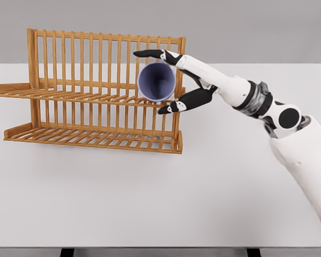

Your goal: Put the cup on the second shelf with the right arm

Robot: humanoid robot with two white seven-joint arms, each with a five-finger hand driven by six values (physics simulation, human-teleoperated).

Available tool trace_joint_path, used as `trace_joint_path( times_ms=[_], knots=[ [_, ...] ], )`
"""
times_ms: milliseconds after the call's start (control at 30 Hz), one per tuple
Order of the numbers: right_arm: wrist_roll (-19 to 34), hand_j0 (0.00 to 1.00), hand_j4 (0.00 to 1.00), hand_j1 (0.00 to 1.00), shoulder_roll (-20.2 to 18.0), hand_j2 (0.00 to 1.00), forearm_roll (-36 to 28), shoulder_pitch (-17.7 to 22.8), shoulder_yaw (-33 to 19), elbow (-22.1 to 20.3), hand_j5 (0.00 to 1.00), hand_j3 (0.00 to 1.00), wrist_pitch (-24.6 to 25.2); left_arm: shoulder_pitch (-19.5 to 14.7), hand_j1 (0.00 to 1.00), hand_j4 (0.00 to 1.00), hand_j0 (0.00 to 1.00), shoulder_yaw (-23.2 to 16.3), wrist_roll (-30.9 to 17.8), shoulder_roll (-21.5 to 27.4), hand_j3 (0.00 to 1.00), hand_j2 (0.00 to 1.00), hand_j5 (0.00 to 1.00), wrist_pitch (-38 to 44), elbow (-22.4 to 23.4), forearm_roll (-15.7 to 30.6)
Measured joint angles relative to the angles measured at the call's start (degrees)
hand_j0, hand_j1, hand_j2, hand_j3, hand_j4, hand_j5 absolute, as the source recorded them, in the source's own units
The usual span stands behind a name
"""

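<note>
A blue-violet cup is upright at the upper shelf of the wooden dish rack, near the rack's right end, with its mouth facing up. My right hand reaches in from the right and brackets the cup. One dark finger stretches just above the rim and the thumb sits just below it. The fingers are spread, with small gaps to the cup, so the hand looks open.
The rack stands at the back left of the white table and has a lower shelf and a slatted back. Its right post is right beside my hand.
</note>
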Motion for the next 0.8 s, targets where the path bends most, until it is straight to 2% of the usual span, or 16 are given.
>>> trace_joint_path(
  times_ms=[200,267,300,467,600,733,800],
  knots=[
    [0.0,1.0,1.0,1.0,-1.8,1.0,-0.4,0.2,-0.7,-2.4,1.0,1.0,0.0,0.0,1.0,1.0,1.0,0.0,0.0,0.0,1.0,1.0,1.0,0.0,0.0,0.0],
    [0.0,1.0,1.0,1.0,-2.7,1.0,-0.5,2.1,-1.8,-3.6,1.0,1.0,0.0,0.0,1.0,1.0,1.0,0.0,0.0,0.0,1.0,1.0,1.0,0.0,0.0,0.0],
    [0.0,1.0,1.0,1.0,-3.1,1.0,-0.6,4.3,-2.8,-4.3,1.0,1.0,0.0,0.0,1.0,1.0,1.0,0.0,0.0,0.0,1.0,1.0,1.0,0.0,0.0,0.0],
    [0.0,1.0,1.0,1.0,-7.7,1.0,-3.2,8.5,-6.8,-8.1,1.0,1.0,-0.1,0.0,1.0,1.0,1.0,0.0,0.0,0.0,1.0,1.0,1.0,0.0,0.0,0.0],
    [0.0,1.0,1.0,1.0,-10.8,1.0,-5.8,13.8,-11.0,-10.6,1.0,1.0,-0.3,0.0,1.0,1.0,1.0,0.0,0.0,0.0,1.0,1.0,1.0,0.0,0.0,0.0],
    [0.0,1.0,1.0,1.0,-12.4,1.0,-6.6,22.4,-17.0,-11.7,1.0,1.0,-0.4,0.0,1.0,1.0,1.0,0.0,0.0,0.0,1.0,1.0,1.0,0.0,0.0,0.0],
    [0.0,1.0,1.0,1.0,-13.1,1.0,-6.7,25.2,-20.5,-11.9,1.0,1.0,-0.4,0.0,1.0,1.0,1.0,0.0,0.0,0.0,1.0,1.0,1.0,0.0,0.0,0.0]
  ],
)
